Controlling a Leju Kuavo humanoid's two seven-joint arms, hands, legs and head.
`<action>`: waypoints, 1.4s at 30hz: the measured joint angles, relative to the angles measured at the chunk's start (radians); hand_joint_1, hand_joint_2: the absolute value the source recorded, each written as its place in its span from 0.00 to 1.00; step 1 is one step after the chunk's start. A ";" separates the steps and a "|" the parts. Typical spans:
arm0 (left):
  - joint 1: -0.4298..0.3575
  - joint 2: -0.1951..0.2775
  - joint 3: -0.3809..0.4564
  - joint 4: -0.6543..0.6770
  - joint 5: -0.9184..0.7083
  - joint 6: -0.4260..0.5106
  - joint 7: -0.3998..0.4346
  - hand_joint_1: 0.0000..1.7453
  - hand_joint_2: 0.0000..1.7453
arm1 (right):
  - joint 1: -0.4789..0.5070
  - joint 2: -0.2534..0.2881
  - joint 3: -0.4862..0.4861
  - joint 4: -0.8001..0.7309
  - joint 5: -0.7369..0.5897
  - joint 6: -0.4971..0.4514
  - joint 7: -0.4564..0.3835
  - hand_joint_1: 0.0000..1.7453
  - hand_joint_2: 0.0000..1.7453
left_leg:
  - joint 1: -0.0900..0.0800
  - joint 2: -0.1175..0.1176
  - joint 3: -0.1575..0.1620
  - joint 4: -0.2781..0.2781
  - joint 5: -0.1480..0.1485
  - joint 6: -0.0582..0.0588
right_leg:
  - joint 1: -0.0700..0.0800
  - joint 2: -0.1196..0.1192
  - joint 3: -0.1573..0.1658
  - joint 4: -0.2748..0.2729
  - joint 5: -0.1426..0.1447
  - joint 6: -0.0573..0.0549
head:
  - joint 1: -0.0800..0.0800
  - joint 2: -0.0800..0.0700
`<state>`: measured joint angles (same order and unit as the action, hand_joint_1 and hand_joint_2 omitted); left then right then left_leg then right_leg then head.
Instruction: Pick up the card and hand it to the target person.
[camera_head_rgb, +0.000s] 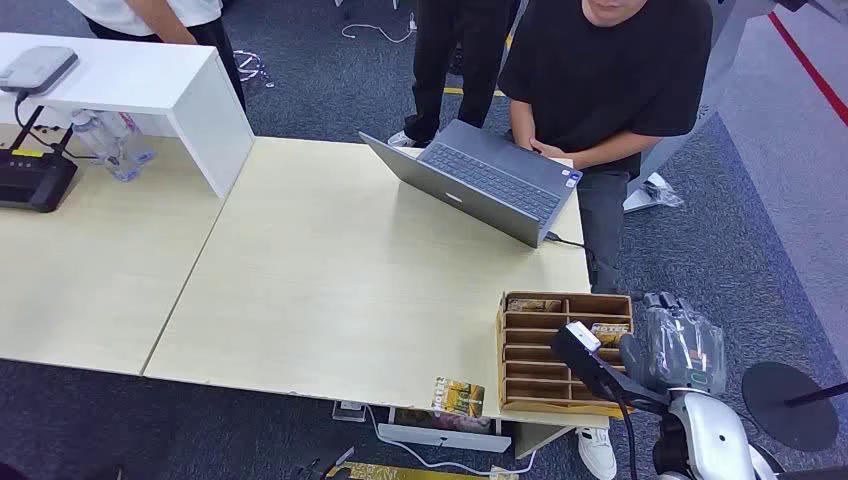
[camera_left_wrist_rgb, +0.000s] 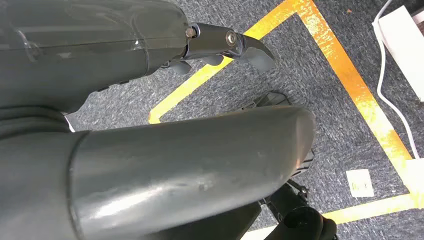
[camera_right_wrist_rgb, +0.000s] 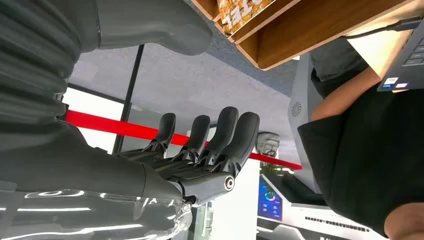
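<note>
A card with yellow and dark print is lying flat at the near edge of the bench, just beside the wooden organizer, and no robot hand is touching it. More cards of a similar look are sitting in the organizer: one in a far compartment on the left side, another in a compartment on the right side. In the right wrist view a printed card is showing in one of the wooden slots. I cannot tell which of these cards the task means.

The right robot hand is hanging near the right side of the organizer, beyond the bench edge. Its fingers are stretching out, side by side, and are holding nothing. The left robot hand is hanging low over the carpet floor with yellow tape lines; whether its fingers are spread or curled I cannot tell from this angle.

As I judge it, the task is only at its beginning: the picking is not yet done, and the handing over is still left. A person in a black shirt is sitting at the far side of the bench behind an open laptop, probably the one to receive the card.
</note>
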<state>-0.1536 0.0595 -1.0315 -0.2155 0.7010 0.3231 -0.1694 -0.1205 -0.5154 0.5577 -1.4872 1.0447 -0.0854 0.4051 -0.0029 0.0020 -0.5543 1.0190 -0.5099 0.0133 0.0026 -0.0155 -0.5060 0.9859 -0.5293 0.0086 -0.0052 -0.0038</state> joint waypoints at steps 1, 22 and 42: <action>0.000 0.000 0.000 0.000 0.000 0.000 0.000 0.00 0.00 | -0.001 0.000 0.001 0.002 -0.002 0.000 0.000 0.49 1.00 | 0.000 0.000 0.000 0.000 0.000 0.000 | 0.000 0.000 0.000 0.000 0.000 0.000 | 0.000 0.000; -0.011 -0.006 -0.007 0.000 -0.010 0.000 0.002 0.00 0.00 | -0.032 0.030 0.055 0.100 -0.042 0.005 0.000 0.49 1.00 | 0.000 0.000 0.000 0.000 0.000 0.000 | 0.000 0.000 0.000 0.000 0.000 0.000 | 0.000 0.000; -0.011 -0.008 -0.010 0.000 -0.014 -0.002 0.008 0.00 0.00 | -0.054 0.044 0.089 0.155 -0.054 -0.005 0.000 0.52 1.00 | 0.000 0.000 0.000 0.000 0.000 0.000 | 0.000 0.000 0.000 0.000 0.000 0.000 | 0.000 0.000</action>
<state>-0.1645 0.0515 -1.0415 -0.2155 0.6867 0.3216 -0.1614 -0.1745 -0.4717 0.6472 -1.3318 0.9911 -0.0903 0.4051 -0.0029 0.0020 -0.5543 1.0191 -0.5098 0.0133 0.0026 -0.0158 -0.5058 0.9860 -0.5293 0.0086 -0.0051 -0.0038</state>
